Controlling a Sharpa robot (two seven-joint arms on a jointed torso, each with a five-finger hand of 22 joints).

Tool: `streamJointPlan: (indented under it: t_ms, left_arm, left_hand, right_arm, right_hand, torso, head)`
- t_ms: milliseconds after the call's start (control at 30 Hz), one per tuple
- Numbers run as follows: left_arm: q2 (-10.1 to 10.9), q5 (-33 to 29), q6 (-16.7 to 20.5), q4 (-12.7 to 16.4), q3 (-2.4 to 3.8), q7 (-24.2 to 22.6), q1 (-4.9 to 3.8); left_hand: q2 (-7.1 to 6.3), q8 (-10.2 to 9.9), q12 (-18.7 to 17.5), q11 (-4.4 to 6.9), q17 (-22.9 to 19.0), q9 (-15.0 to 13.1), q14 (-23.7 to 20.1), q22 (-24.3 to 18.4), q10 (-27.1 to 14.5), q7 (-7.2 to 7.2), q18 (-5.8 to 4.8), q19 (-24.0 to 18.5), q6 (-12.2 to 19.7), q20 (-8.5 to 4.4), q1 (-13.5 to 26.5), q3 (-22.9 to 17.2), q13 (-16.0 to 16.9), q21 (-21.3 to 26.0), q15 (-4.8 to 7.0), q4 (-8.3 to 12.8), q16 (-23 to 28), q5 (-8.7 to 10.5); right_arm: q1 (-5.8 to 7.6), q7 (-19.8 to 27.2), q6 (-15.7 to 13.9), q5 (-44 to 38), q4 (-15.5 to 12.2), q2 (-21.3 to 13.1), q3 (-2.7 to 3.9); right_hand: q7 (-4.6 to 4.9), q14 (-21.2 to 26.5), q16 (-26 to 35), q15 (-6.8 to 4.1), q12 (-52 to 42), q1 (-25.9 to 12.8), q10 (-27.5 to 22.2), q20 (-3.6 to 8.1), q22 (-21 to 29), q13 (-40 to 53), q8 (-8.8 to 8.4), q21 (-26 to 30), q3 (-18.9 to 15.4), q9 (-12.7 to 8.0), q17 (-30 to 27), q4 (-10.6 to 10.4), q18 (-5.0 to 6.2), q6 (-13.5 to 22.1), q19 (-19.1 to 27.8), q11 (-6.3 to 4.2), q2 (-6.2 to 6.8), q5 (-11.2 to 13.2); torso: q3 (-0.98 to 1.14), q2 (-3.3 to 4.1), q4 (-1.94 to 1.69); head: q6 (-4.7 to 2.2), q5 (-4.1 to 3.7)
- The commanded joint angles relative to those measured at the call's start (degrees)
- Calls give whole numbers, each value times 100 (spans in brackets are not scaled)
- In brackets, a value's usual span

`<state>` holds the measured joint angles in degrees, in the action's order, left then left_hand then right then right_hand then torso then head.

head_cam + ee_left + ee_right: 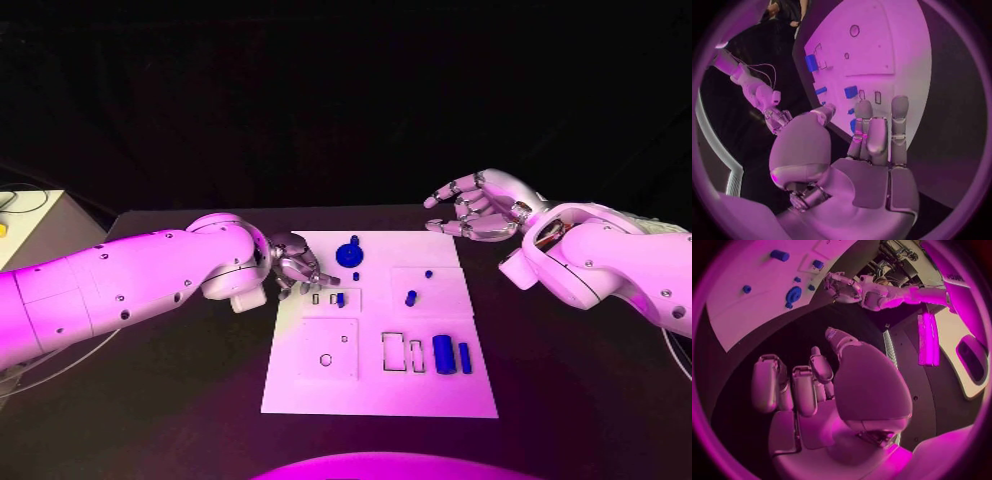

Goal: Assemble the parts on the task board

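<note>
Left hand [297, 266], holding nothing, at the task board's [378, 390] left edge; right hand [476, 205] loosely curled, well clear.

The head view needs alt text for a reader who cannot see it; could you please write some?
A white task board lies mid-table with small blue parts on it. The robot's left hand reaches over the board's left edge near its far end, fingers curled. The right hand hangs beyond the board's far right corner, holding nothing, fingers apart.
</note>
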<state>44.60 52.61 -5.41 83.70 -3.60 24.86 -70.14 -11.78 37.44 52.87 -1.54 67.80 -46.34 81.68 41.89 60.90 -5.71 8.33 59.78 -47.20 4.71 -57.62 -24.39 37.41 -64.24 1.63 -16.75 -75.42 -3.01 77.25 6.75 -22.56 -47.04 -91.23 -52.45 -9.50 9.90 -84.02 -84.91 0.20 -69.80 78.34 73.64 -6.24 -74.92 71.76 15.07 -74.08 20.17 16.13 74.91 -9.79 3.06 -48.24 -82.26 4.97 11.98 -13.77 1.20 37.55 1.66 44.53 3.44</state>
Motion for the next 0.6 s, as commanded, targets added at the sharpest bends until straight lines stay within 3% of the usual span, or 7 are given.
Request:
streamJointPlan:
  t_ms: [33, 300, 433, 600]
  left_arm:
    - [-102, 261, -386, -91, -41, 188, -35]
    - [-364, 381, -465, -300, -133, 214, -73]
    - [-463, 394, -413, -369, -146, 222, -77]
    - [-572, 390, -419, -432, -153, 227, -79]
  left_hand:
    - [60, -39, -14, -6, -6, -7, -43, -7, -34, 11, 74, -27, 39, 1, -15, 29, -7, 36, 15, 1, 27, 4]
    - [124, -71, -17, -15, -27, -21, -59, -48, -59, 2, 81, -58, 57, 10, -94, 78, -15, 68, 6, 16, 47, 1]
    - [126, -73, -17, -15, -52, -22, -69, -82, -61, 1, 88, -80, 59, 11, -97, 81, -15, 87, 6, 14, 64, 1]
    - [136, -78, -17, -18, -61, -25, -74, -106, -66, -2, 92, -97, 61, 13, -92, 93, -17, 102, 4, 4, 71, 3]
  right_arm:
    - [9, -62, 14, 74, 17, 12, 4]
    - [13, -127, 74, -17, 50, 57, 4]
    - [14, -159, 130, -72, 63, 79, 4]
    - [13, -204, 177, -203, 92, 124, 4]
  right_hand:
    - [-5, -336, 19, 32, 25, 11, -32, -21, -641, -1, -13, 10, 51, -12, 650, -5, 65, 56, 35, -12, 31, -138]
    - [-3, -337, 17, 34, 19, 14, -28, -23, -645, 0, -6, 5, 69, -13, 654, -3, 64, 57, 31, -11, 36, -191]
    - [-4, -338, 12, 30, -1, 27, -15, -24, -650, 2, 32, 14, 168, -11, 662, 14, 65, 33, 29, -15, 64, -529]
    - [-5, -332, 24, 30, 26, 21, -39, -23, -640, -27, 45, 39, 207, -11, 643, 17, 70, 22, 40, -16, 75, -599]
  torso:
    - [0, 8, -6]
    - [-11, 7, 1]
    - [-3, 14, 6]
    - [4, 9, 8]
  head:
    - [-9, -7]
    - [5, -24]
    - [8, -12]
    - [22, -27]
